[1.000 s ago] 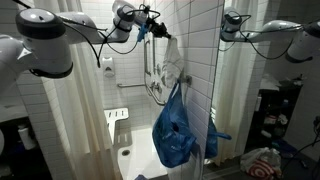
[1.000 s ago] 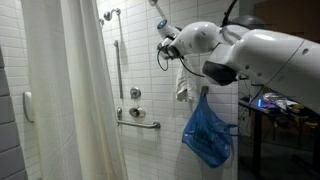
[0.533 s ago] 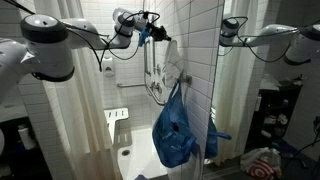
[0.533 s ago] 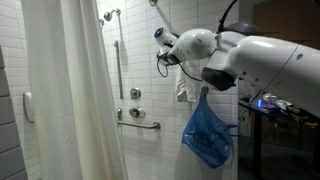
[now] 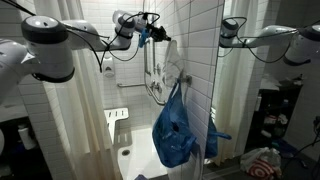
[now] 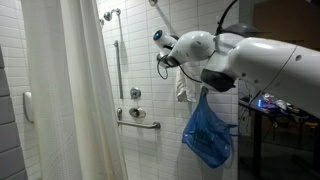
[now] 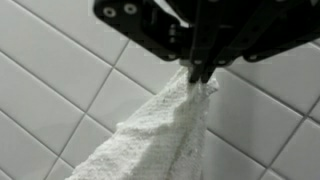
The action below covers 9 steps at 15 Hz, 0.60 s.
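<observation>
Up high, gripper (image 7: 203, 72) pinching white towel (image 7: 150, 135) @ top, rest hanging below

Both exterior views stand well back, facing the tiled wall (image 5: 192, 25) from opposite sides of the jaws and sharing the blue bag (image 5: 175, 135) below them, while the wrist view looks close past the gripper (image 7: 203, 72) onto the white towel (image 7: 150, 130).

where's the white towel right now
In the wrist view the white towel hangs pinched in the shut gripper against the tiled wall; in both exterior views it dangles just above the blue bag.
</observation>
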Tool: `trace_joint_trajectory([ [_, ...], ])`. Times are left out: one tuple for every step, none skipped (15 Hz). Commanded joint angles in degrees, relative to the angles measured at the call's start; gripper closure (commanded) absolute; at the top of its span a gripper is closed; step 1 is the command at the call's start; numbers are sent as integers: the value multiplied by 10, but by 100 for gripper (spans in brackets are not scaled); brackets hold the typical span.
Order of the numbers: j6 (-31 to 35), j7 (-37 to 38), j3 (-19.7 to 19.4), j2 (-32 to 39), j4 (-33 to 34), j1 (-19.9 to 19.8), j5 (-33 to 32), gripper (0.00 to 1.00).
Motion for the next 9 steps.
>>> trace_joint_trajectory([
  [13,4,-12,0,-13,11,-9,99],
  [15,5,-11,0,-13,11,-8,99],
  [15,5,-11,-1,-14,12,-7,99],
  [15,6,-10,-2,-15,13,-6,99],
  [8,1,0,0,-2,2,0,97],
  [8,1,0,0,-2,2,0,97],
  [8,1,0,0,-2,3,0,97],
  [9,1,0,0,-3,3,0,97],
  [9,2,0,0,-3,3,0,97],
])
